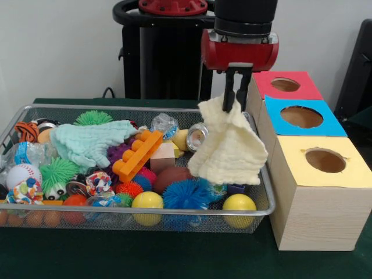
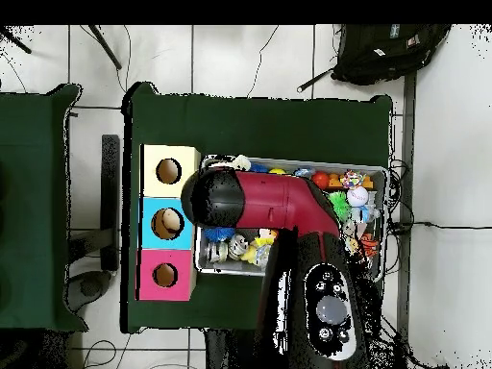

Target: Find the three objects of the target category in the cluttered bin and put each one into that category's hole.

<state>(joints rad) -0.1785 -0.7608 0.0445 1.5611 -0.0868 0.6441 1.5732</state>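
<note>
the gripper (image 1: pixel 231 99) has its dark fingers (image 1: pixel 228 90) clamped on the top corner of a pale yellow muslin cloth (image 1: pixel 229 145), which hangs free above the three o'clock end of the wire mesh bin (image 1: pixel 263 204), its lower edge near a blue spiky ball (image 1: pixel 186 195). the cloth's long axis runs straight down from the grip. the three holes lie toward three o'clock of the cloth in the front view: the yellow-topped wooden box (image 1: pixel 325 163) nearest the camera, the blue one (image 1: pixel 302 117) behind it, the red one (image 1: pixel 286 85) farthest. i judge the yellow-topped hole the likely target, so the carry goes sideways toward three o'clock. a mint green cloth (image 1: pixel 87 142) lies in the bin at nine o'clock.
</note>
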